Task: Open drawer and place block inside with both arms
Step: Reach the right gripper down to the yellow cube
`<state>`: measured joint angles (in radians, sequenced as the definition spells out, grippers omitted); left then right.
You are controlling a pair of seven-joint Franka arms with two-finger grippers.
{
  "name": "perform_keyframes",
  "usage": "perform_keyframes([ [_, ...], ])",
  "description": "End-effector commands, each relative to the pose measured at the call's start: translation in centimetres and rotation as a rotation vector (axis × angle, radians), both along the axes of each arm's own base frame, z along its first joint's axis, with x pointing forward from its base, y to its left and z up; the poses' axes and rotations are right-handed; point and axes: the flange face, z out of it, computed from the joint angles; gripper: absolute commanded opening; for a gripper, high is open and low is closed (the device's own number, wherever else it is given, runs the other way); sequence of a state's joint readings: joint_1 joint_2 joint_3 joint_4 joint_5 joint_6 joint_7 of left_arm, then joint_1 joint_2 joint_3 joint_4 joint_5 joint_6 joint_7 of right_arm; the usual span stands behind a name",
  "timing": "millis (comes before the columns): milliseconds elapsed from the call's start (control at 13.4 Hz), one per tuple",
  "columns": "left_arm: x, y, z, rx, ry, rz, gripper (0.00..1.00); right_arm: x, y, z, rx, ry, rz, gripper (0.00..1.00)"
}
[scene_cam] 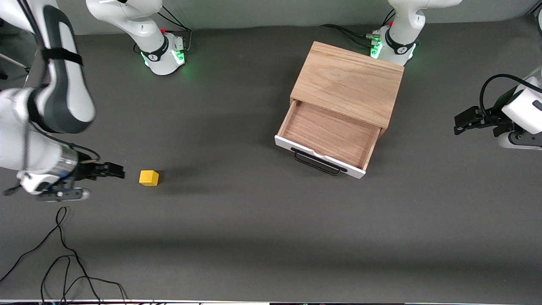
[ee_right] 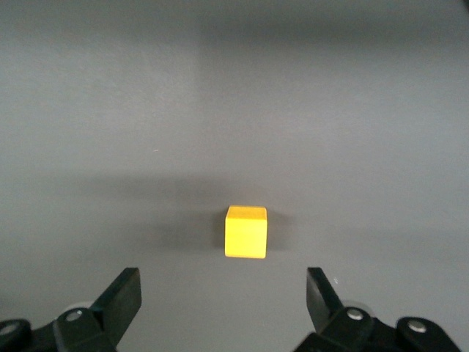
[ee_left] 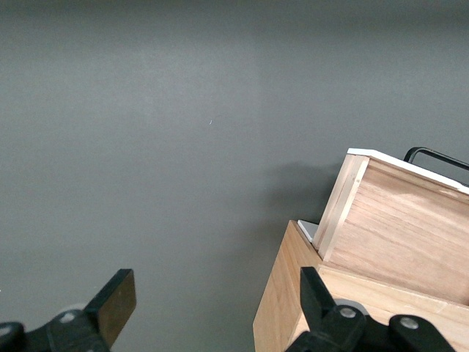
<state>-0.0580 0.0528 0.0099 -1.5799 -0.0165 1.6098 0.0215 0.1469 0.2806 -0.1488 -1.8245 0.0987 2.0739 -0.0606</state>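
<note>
With the drawer already pulled out, I have the right pincer spread wide and empty beside the block on the table, the left pincer waiting open and empty, so next I must close on the block.

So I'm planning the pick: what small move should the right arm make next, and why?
Probably ease the right end effector forward and down around the block. Its fingers are open, the block sits untouched ahead, and the drawer already stands open. The left end effector waits, open.
</note>
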Motion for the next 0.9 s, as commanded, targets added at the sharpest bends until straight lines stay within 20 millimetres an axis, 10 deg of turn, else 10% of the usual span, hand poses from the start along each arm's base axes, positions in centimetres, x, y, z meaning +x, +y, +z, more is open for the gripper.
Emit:
perform_keyframes([
  [0,-0.9,0.2,0.3,-0.001,-0.009,0.015,1.00,-2.9,0.6,-5.3,-0.008,-0.036,0.009,1.00],
  [373,-0.9,0.3,0.3,-0.001,-0.009,0.016,1.00,-5.0,0.5,-14.0,-0.042,-0.091,0.072,1.00],
  [746,-1.0,0.5,0.4,-0.001,-0.004,0.014,1.00,-5.4,0.1,-18.0,-0.055,-0.102,0.063,1.00],
  [821,-1.0,0.4,0.3,-0.001,0.000,0.013,1.00,-5.5,0.1,-18.1,-0.055,-0.100,0.061,0.84],
])
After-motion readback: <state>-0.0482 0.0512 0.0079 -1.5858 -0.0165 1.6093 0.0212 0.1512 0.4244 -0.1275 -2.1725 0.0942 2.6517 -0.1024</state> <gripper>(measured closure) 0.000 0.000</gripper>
